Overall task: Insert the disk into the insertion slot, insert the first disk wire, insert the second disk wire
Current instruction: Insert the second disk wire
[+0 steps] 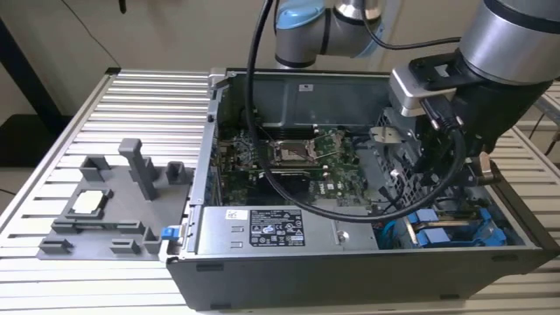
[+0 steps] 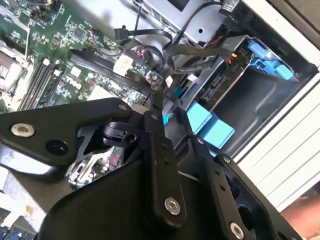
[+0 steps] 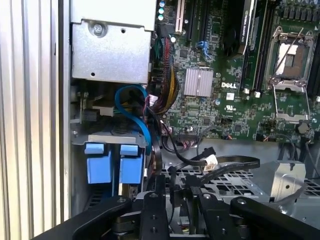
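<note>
The arm reaches down from the exterior view's upper right into the open case, which sits on the slatted table. Its lower end is inside the case at the exterior view's right. It is near the corner where the blue tabs show, just beside the labelled grey box.

In both wrist views the gripper is low inside the case. Its fingers are part open, close to a flat black wire. That wire curves down from the cable bundle beside the board, right to the tips.

The second wrist view has the wire ending at the fingertips, with the slot just beyond. It is a dark grey bay, with the blue tabs at its near end and more blue plastic at the far end.

In the first wrist view the two tabs stand side by side under a grey metal lip, and a blue cable loops above them. The gripper hangs near them, over the perforated cage. Whether those tabs belong to the disk's carrier or to the slot's rails, I cannot tell.

At the exterior view's left, a grey fixture lies on the table beside the case.
</note>
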Action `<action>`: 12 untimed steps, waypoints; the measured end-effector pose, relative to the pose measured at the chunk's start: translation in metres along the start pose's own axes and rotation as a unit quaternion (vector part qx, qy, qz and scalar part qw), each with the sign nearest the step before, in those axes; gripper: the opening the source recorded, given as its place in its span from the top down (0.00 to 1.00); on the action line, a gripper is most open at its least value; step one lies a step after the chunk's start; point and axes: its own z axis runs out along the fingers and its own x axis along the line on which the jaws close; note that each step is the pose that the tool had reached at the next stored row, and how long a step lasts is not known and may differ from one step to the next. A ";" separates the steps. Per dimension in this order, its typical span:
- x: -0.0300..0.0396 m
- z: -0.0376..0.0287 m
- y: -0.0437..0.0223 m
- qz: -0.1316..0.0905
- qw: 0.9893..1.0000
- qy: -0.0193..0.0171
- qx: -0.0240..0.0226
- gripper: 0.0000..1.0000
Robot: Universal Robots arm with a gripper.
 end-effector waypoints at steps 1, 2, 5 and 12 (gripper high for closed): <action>0.0018 -0.0002 0.0002 0.000 1.000 -0.001 0.000 0.71; 0.0036 -0.0003 0.0003 0.000 1.000 -0.002 0.000 0.79; 0.0087 -0.0008 0.0006 0.001 1.000 -0.005 0.000 0.79; 0.0121 -0.0009 0.0006 0.000 1.000 -0.004 0.000 0.87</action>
